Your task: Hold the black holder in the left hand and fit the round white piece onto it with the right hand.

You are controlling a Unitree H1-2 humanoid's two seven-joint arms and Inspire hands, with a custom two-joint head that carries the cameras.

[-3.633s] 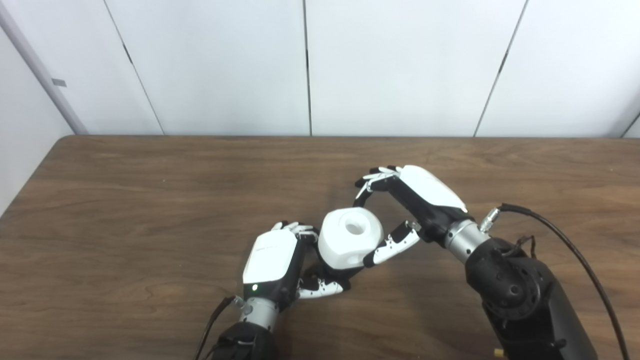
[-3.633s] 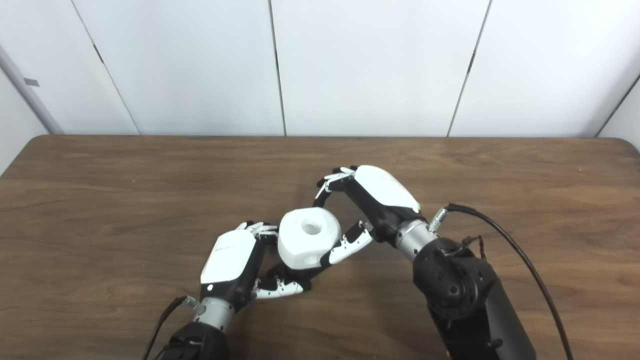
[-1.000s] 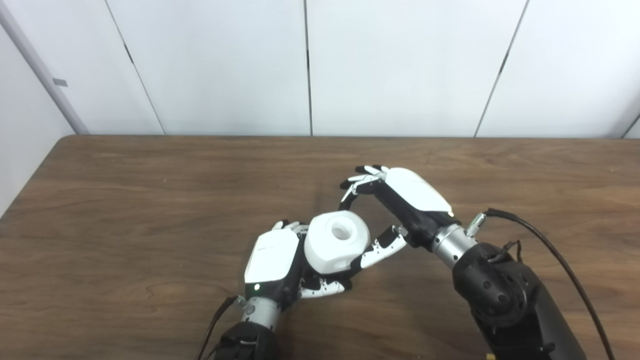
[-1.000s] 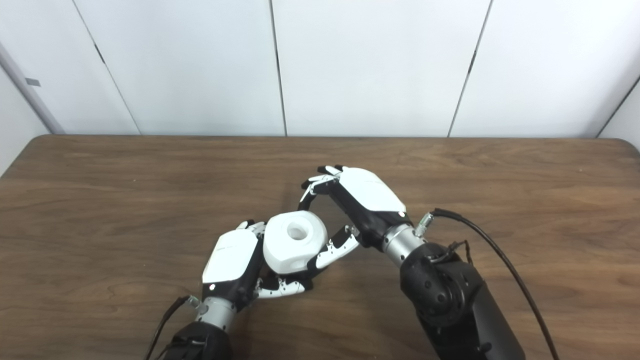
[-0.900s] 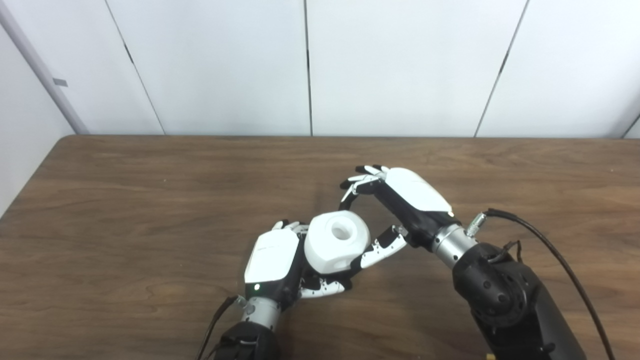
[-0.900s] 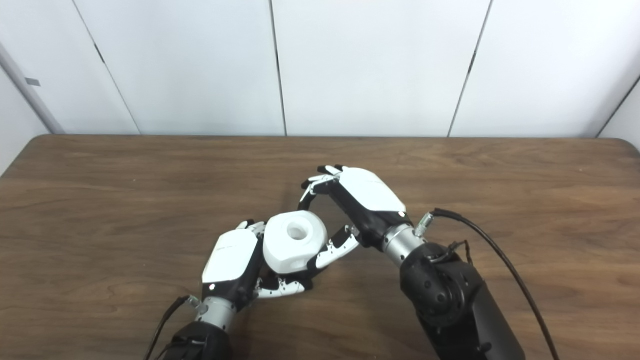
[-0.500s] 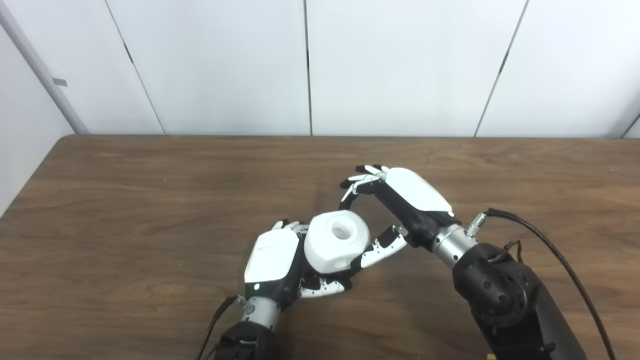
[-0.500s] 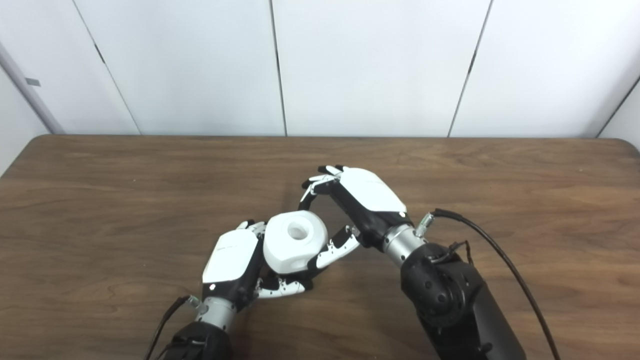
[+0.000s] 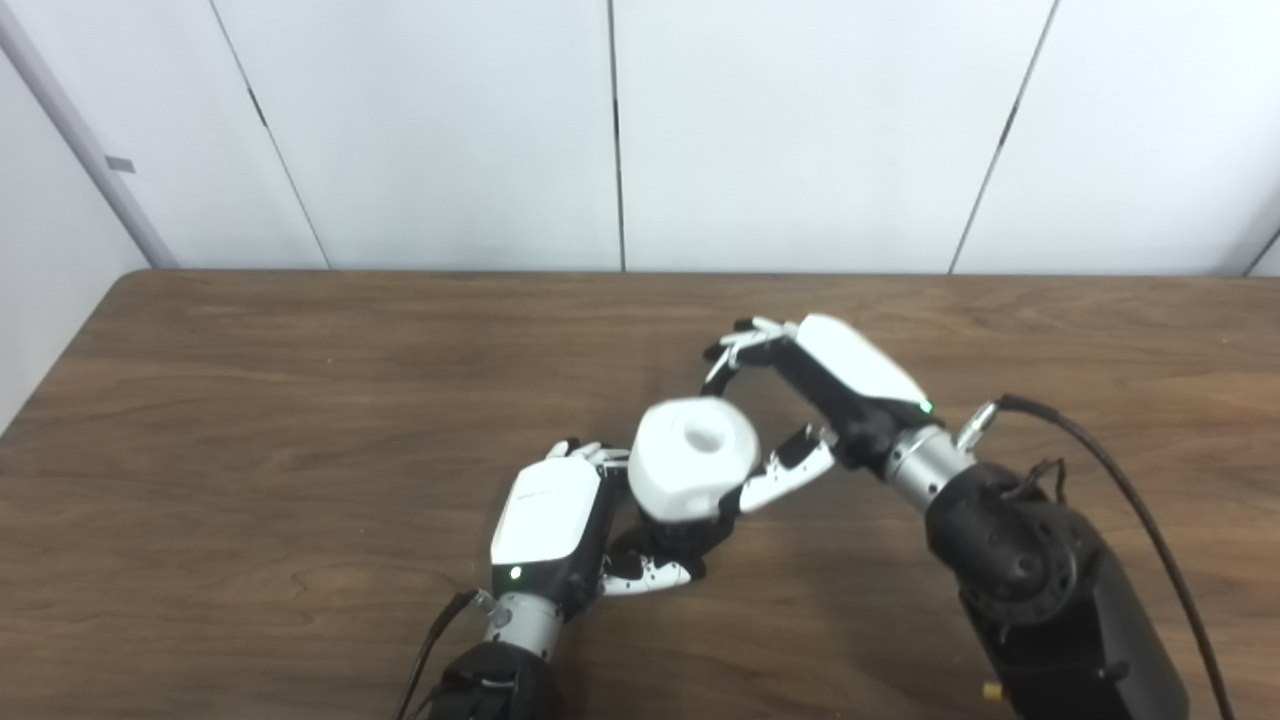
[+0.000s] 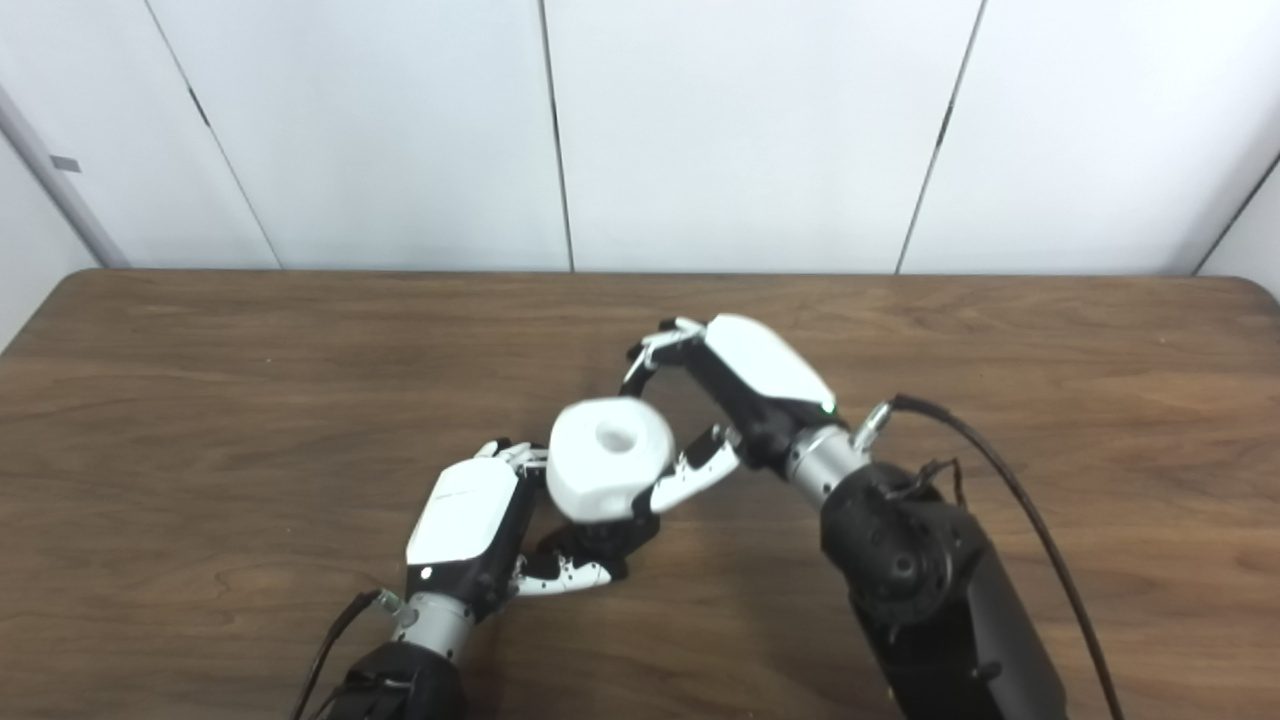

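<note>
The round white piece has been lifted slightly, pinched in the right hand fingers, directly above the black holder gripped by the left hand

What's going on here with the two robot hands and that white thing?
A robot is putting two parts together over a brown table. Its left hand is shut on a black holder, mostly hidden between the fingers. Its right hand holds a round white piece with a hole in its top, directly above the holder. Whether the piece is fully seated cannot be told.
</note>
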